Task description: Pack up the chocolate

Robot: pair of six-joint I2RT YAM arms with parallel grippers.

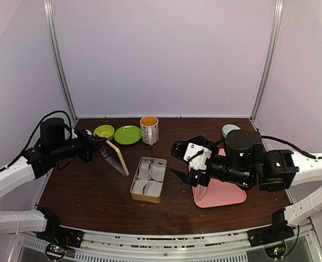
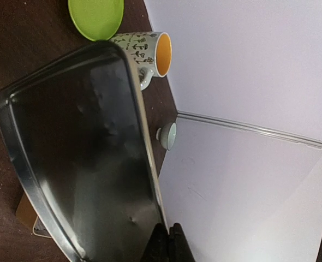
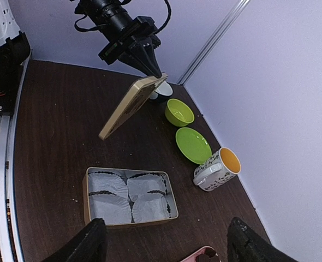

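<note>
- Left gripper (image 1: 101, 146): fingers pressed together on one edge of the tin lid (image 1: 117, 158). The lid hangs tilted, off the table, to the left of the open tin (image 1: 145, 197). Judgement: it is held aside so the tin's mouth is free for loading.
- The tin is lined with white paper liners (image 3: 109, 185), which look empty.
- Right gripper (image 1: 178, 161): fingers spread wide, holding nothing. It hovers between the tin and the pink tray (image 1: 226, 194), pointing toward the tin. Judgement: it is poised to fetch, not to place.
- The chocolate is not found in any view. It may lie on the tray beneath the right arm, but I cannot tell.
- Green bowl (image 1: 103, 131), green plate (image 1: 127, 134) and mug (image 1: 149, 129) stand along the far edge, well apart from the tin and likely out of the working path.
</note>
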